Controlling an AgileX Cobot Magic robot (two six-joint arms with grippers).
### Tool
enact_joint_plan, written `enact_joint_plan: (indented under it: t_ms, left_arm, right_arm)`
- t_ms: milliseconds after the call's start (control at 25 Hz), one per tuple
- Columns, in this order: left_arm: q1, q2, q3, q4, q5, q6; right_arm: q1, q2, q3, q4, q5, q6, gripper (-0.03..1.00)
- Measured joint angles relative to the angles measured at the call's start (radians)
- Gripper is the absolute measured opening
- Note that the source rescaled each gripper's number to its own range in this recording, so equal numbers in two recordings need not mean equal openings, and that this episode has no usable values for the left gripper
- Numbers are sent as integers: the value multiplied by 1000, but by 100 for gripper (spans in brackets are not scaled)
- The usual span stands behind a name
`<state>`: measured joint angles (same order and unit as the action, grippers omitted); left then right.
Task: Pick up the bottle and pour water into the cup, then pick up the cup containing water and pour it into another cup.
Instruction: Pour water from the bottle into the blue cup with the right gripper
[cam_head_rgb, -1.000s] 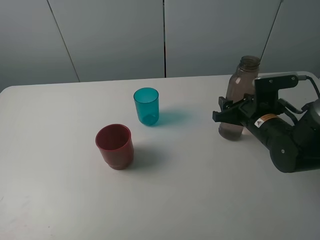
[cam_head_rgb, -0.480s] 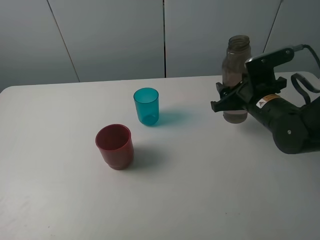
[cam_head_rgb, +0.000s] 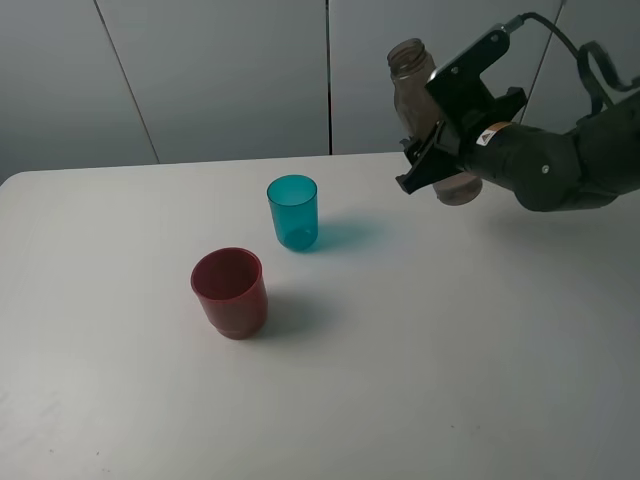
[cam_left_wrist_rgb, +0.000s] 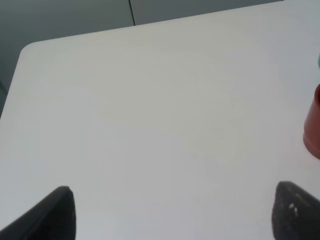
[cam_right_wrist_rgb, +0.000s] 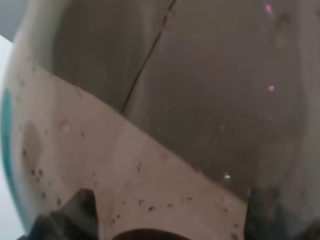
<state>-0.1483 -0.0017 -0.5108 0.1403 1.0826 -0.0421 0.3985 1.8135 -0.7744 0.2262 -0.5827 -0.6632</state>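
Holding the uncapped smoky grey-brown bottle (cam_head_rgb: 410, 92) in the right pincer (cam_head_rgb: 432, 165), closed on the lower body with one finger on each side. Raised clear of the tabletop (cam_head_rgb: 420, 360), up by the far edge toward the right corner, tilted so the open neck leans toward the left edge. Crowding the right wrist view, pressed between the dark fingertips. Standing upright toward the far edge, left of the middle and well apart from the held bottle: teal cup (cam_head_rgb: 292, 212). Nearer the front edge and close beside it: squat red cup (cam_head_rgb: 230, 292). Spread wide and gripping nothing, over bare tabletop with a rounded corner ahead: left pincer (cam_left_wrist_rgb: 175, 215).
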Motion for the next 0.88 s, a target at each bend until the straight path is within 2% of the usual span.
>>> enact_joint_plan:
  t_ms: [80,360,480,880]
  left_arm:
    - [0,0,0,0,0,0]
    - [0,0,0,0,0,-2]
    - [0,0,0,0,0,-4]
    - [0,0,0,0,0,-6]
  right_arm:
    - [2,6,-41,14,32,-66,0]
    - [35,83,-159,157,122,-360,0]
    - [48,121,-197,210,129,-466,0]
    - [111,198,-248,284,135,-740,0]
